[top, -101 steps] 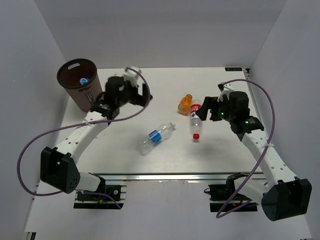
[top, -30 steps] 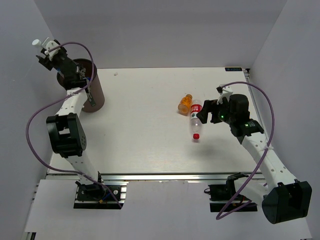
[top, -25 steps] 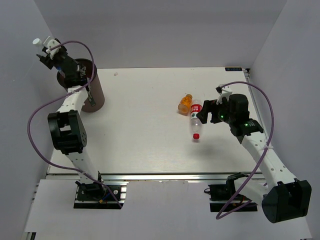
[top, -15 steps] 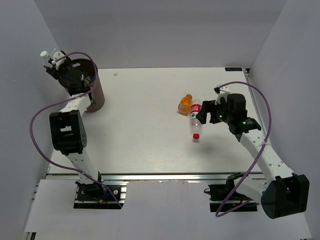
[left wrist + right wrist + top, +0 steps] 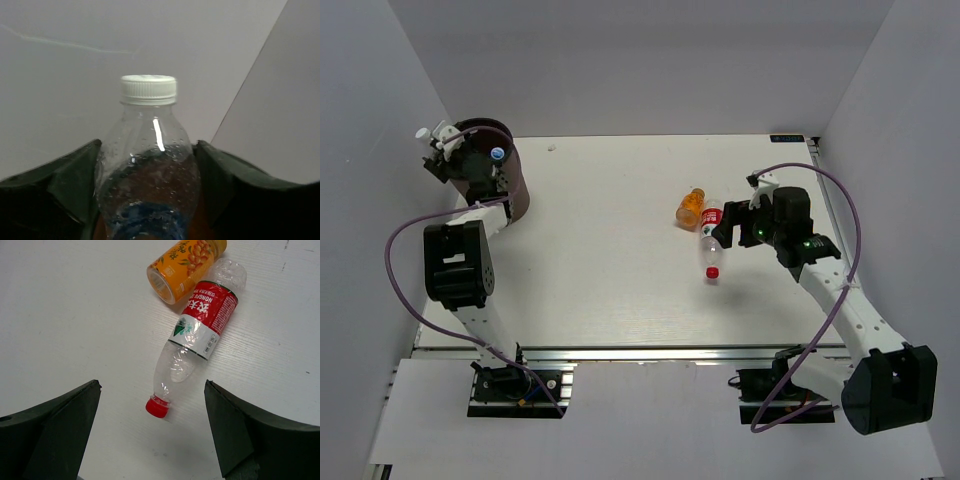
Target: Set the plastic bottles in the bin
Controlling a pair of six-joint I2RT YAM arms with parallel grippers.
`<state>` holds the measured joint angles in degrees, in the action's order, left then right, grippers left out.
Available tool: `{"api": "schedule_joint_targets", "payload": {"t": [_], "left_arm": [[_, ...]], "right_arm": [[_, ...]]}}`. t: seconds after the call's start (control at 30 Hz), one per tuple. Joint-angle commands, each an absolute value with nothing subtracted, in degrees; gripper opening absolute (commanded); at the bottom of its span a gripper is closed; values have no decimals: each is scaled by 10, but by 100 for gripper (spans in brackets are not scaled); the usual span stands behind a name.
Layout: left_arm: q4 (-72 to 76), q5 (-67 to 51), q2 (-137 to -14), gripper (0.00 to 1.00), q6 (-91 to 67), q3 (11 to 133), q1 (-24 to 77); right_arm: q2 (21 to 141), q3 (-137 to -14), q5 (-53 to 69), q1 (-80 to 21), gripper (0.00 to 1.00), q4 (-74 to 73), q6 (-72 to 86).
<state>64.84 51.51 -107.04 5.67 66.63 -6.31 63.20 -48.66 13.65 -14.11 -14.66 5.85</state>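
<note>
Reaching over the brown bin's (image 5: 513, 186) rim, the left gripper (image 5: 442, 152) opens around a white-capped clear bottle (image 5: 147, 170); the right gripper (image 5: 152, 386) hovers, jaws wide, above the red-capped bottle (image 5: 202, 322) and orange bottle (image 5: 182, 265) on the table (image 5: 600, 250).

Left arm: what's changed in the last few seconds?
The left gripper took the clear bottle off the table's middle and swung it left to the bin, now opening around it. The red-capped bottle, orange bottle and open right gripper stayed put.
</note>
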Motion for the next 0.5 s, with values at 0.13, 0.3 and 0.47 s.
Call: {"api": "schedule_joint_targets", "payload": {"t": [0.13, 0.3, 0.47], "left_arm": [[585, 509, -1018, 98, 42, 652, -55], [474, 507, -987, 98, 28, 706, -49], [394, 497, -952, 98, -22, 739, -47]], "right_arm": [[646, -509, 142, -140, 89, -121, 64], [664, -509, 93, -140, 89, -130, 85], [709, -510, 34, -145, 89, -133, 120]]}}
